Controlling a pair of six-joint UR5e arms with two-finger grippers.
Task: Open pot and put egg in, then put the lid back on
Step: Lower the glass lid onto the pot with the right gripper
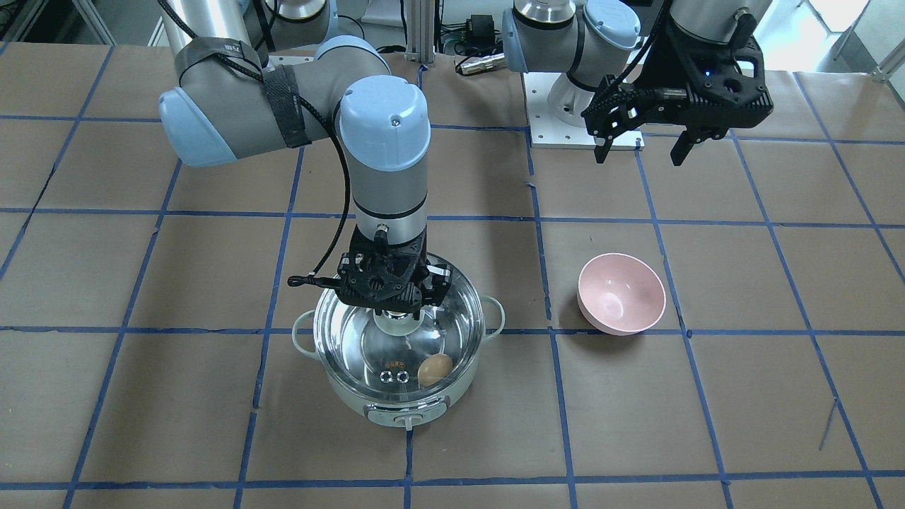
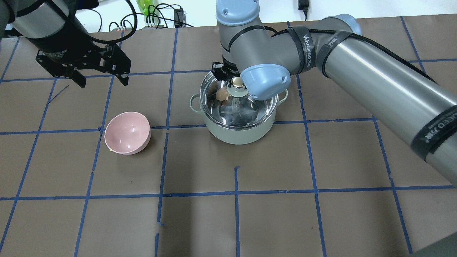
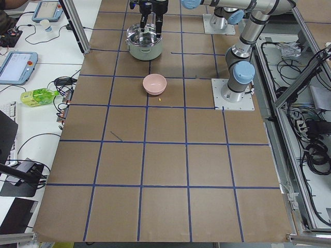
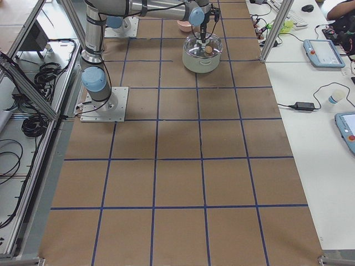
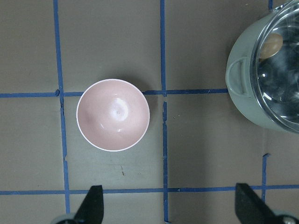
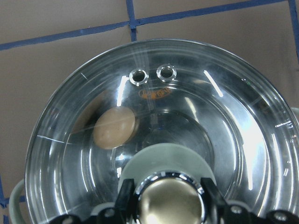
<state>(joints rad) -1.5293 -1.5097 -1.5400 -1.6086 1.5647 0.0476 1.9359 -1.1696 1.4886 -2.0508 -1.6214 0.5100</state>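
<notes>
Round glass lid (image 6: pixel 224 121) covers mint-white pot (image 2: pixel 242 134), tan egg (image 6: pixel 114 127) inside.
Right hand (image 1: pixel 399 311) grips knob (image 2: pixel 237 82); left hand (image 2: pixel 103 82), 10 o'clock, wide.

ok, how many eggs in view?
1. The egg lies inside the pot, under the lid, on the side away from the robot. The pink bowl is empty; none seen elsewhere.
</notes>
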